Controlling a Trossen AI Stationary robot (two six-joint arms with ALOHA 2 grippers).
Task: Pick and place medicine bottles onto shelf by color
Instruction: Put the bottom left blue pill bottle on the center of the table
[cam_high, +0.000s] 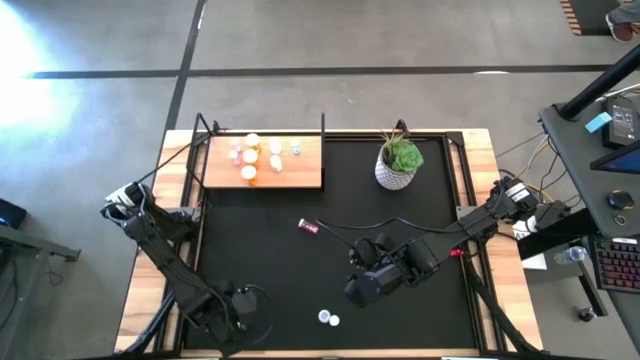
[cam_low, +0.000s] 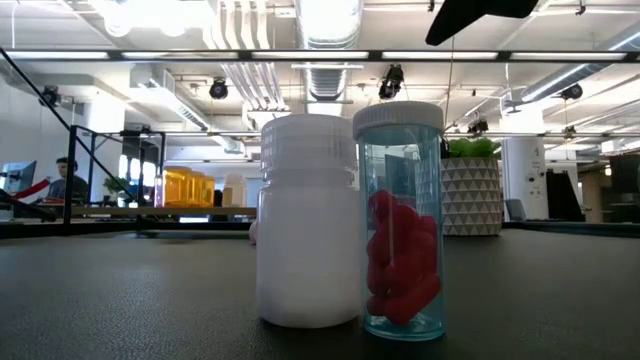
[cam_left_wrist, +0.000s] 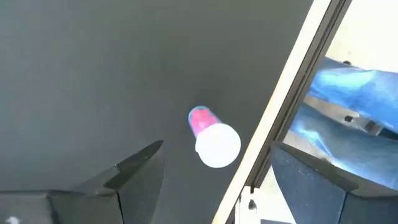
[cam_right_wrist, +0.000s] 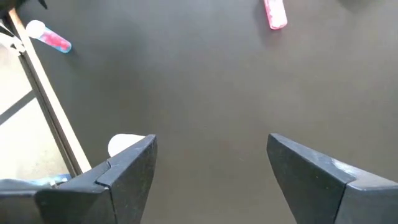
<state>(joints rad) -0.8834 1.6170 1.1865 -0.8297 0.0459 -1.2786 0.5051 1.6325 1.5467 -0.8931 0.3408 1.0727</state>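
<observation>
Item: two upright medicine bottles, white bottle (cam_low: 307, 222) touching clear blue bottle (cam_low: 400, 222), just beside and below the empty, wide-open right gripper (cam_high: 368, 287). Risk: a finger could topple its neighbour. Left gripper (cam_high: 238, 302) nearby, open. Shelf (cam_high: 300, 170) well apart.

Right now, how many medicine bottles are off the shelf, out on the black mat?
4. A pink bottle lies on its side mid-mat. A white bottle and a clear blue bottle stand touching near the front edge. One more is hidden under the left gripper.
</observation>
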